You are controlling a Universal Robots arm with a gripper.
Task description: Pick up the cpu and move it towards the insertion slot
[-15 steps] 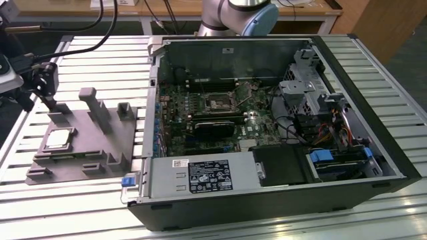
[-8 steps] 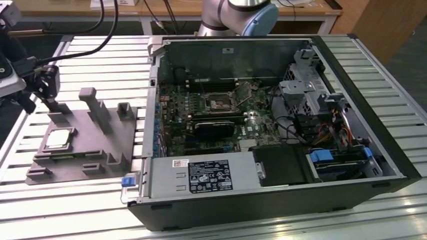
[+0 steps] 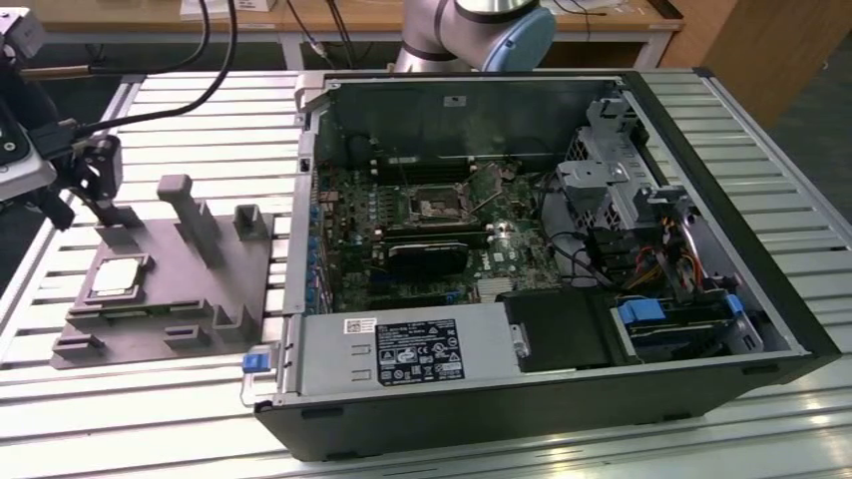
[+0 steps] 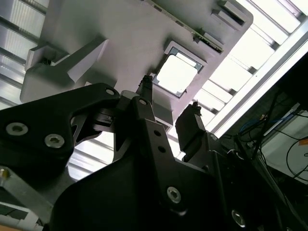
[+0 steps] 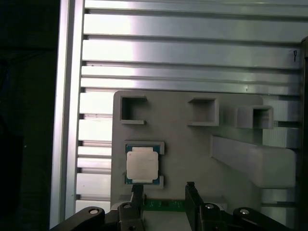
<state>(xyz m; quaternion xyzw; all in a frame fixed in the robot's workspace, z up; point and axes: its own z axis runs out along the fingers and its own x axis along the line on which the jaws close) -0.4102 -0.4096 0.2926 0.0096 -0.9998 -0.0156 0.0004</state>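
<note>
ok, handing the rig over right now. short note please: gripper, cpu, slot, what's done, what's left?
Gripper: fingers open, holding nothing, poised over the grey fixture, close to the cpu.
Cpu: lies flat in its pocket on the fixture, not gripped.
Insertion slot: on the board inside the open computer case, across from the fixture.
Done: approach only.
Left: the grasp, the lift and the move to the slot.

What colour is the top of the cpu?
The cpu is silver-grey; best in the first wrist view.
</note>
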